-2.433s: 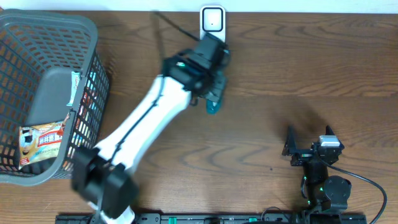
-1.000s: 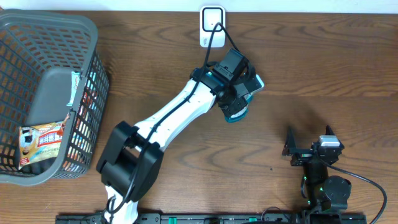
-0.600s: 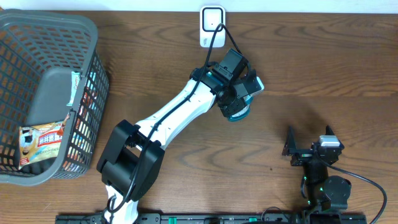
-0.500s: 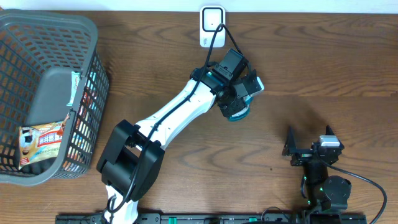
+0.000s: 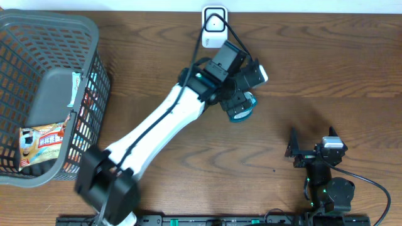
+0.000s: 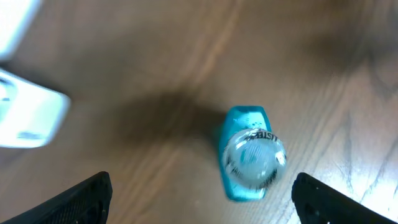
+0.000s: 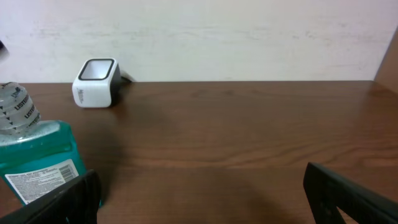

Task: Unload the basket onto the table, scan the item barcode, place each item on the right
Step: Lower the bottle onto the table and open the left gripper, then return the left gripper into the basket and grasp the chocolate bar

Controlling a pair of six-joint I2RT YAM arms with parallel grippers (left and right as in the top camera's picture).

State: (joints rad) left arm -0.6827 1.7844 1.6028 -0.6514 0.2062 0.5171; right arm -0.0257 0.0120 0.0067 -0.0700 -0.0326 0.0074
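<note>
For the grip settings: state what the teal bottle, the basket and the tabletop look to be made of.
Teal bottle: likely clear glossy plastic holding blue-green liquid; translucent cap, paper label.
Basket: grey plastic, matte, moulded open lattice.
Tabletop: wood or laminate, dark brown grain, slight sheen.

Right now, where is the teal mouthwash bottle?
In the overhead view the mouthwash bottle stands on the table near its middle, in front of the white scanner at the back edge, directly under the open left pincer.
</note>
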